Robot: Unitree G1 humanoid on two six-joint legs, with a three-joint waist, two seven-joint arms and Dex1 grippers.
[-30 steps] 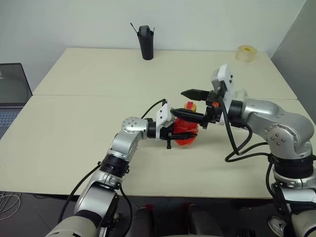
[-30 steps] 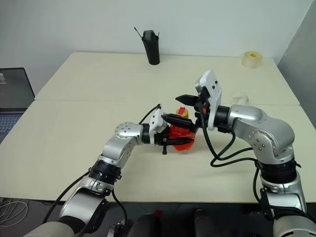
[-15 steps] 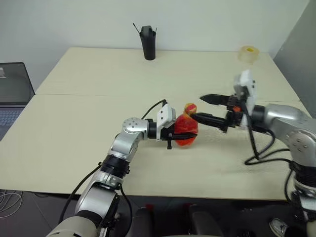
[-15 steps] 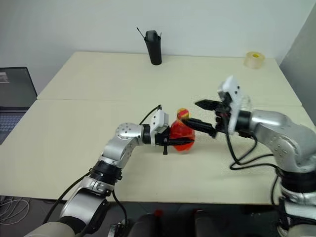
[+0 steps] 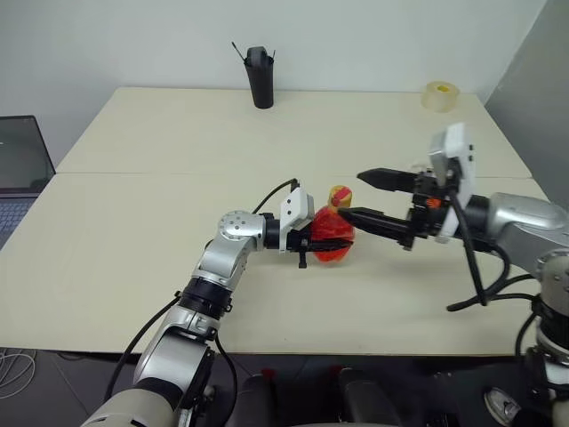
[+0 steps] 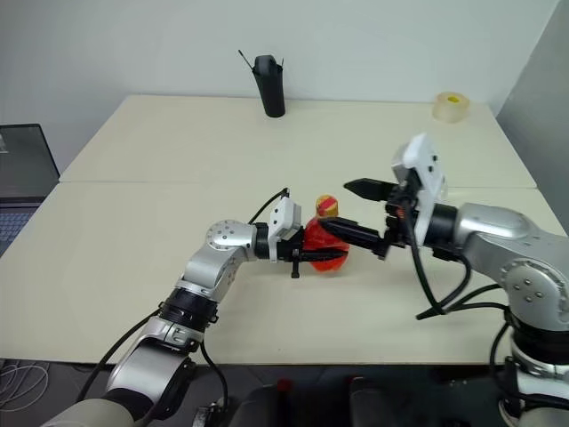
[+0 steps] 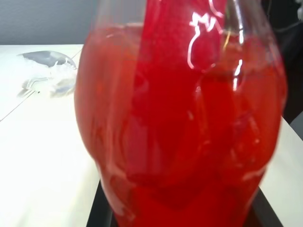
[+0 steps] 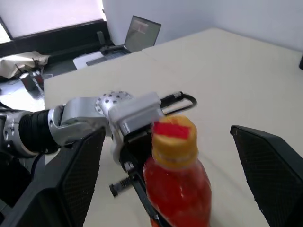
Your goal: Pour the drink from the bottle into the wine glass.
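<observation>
From the head camera I see the left claw [image 5: 313, 238] clenched on the bottle [image 5: 334, 233], which stands upright mid-desk [image 5: 133, 222], cap [image 5: 340, 194] on. To its right, the right claw [image 5: 366, 197] gapes just beside the cap. My left wrist camera adds the drink [image 7: 180, 118] and the wine glass [image 7: 49, 73] lying toppled. Laptop [image 5: 18, 169] at left; holder [image 5: 260, 77] and tape roll [image 5: 439, 95] along the far edge.

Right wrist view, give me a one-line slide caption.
Left claw shut on capped bottle of red drink, framed by the open right claw's fingers.
</observation>
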